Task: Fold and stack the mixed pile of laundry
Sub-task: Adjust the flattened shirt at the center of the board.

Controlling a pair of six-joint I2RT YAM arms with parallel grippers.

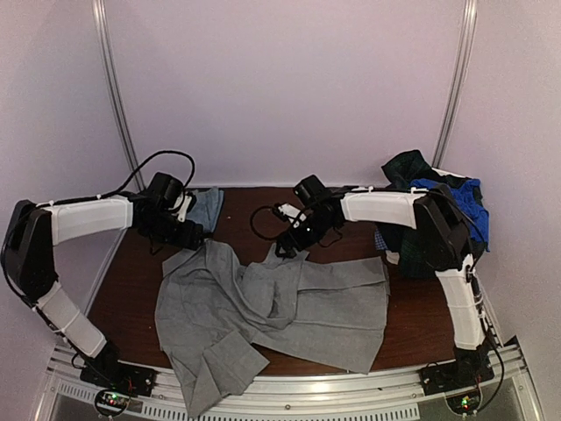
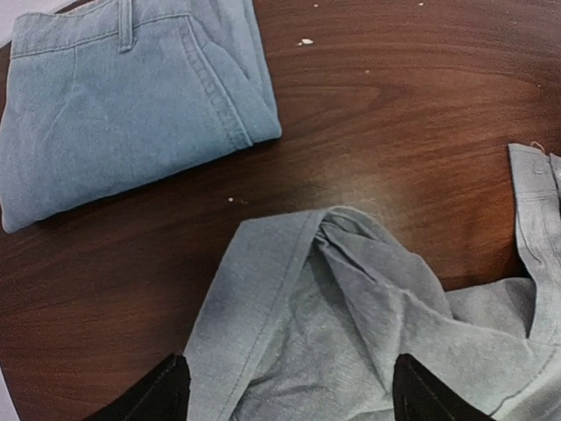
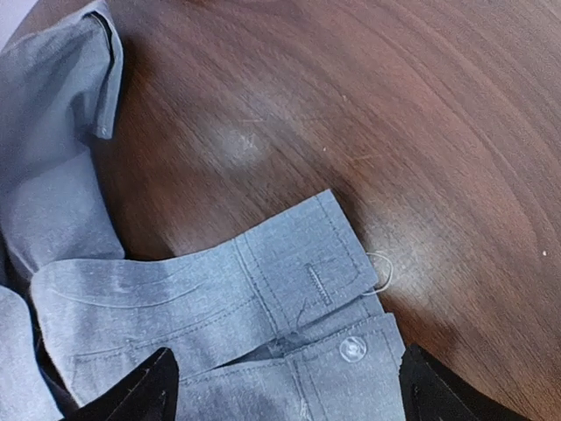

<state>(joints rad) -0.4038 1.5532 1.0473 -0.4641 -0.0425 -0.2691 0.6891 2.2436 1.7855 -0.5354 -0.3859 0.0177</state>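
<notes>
Our left gripper [image 2: 289, 373] hangs with its fingers spread and nothing between them, over a bunched fold of the grey shirt [image 1: 280, 303]. Our right gripper [image 3: 287, 361] is just as wide apart, above a stitched band [image 3: 289, 289] carrying a button [image 3: 351, 349] (cuff or collar, we cannot say which).

We judge the shirt light, thin and limp. It will sag from any pinch and slide easily on the wooden table [image 1: 412, 324]. The doubled hems and that stiffer band look like the best holds.

The mixed laundry pile [image 1: 419, 180] sits at 3 o'clock on the table, partly hidden by the right arm's elbow and well apart from both grippers. At 1 o'clock from the left gripper lies a folded blue-grey stack [image 2: 123, 105], near the shirt's edge but not touching it. A careless drag could nudge it.
</notes>
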